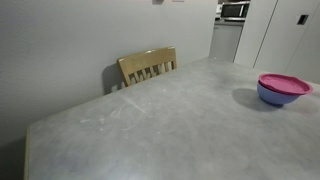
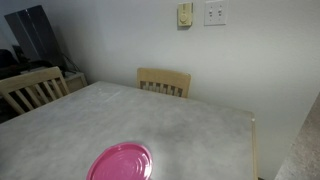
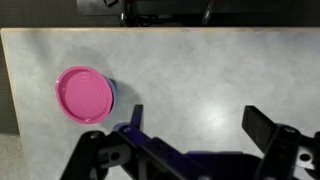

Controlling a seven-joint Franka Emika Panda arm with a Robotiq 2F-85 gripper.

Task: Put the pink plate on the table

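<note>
The pink plate (image 1: 285, 83) rests on top of the lavender-blue bowl (image 1: 278, 96) at the right side of the grey table (image 1: 150, 125). In an exterior view the plate (image 2: 121, 161) shows near the front edge and hides the bowl. In the wrist view the plate (image 3: 84, 94) lies at the left with a sliver of the bowl (image 3: 113, 95) at its right rim. My gripper (image 3: 198, 120) is open and empty, high above the bare table (image 3: 200, 70), to the right of the plate. The arm does not show in the exterior views.
A wooden slat-back chair (image 1: 148, 66) stands at the table's far edge against the wall; it also shows in an exterior view (image 2: 164, 81). Another chair (image 2: 34, 87) stands at the table's left side. Dark equipment (image 3: 160, 10) lies beyond the table's far edge.
</note>
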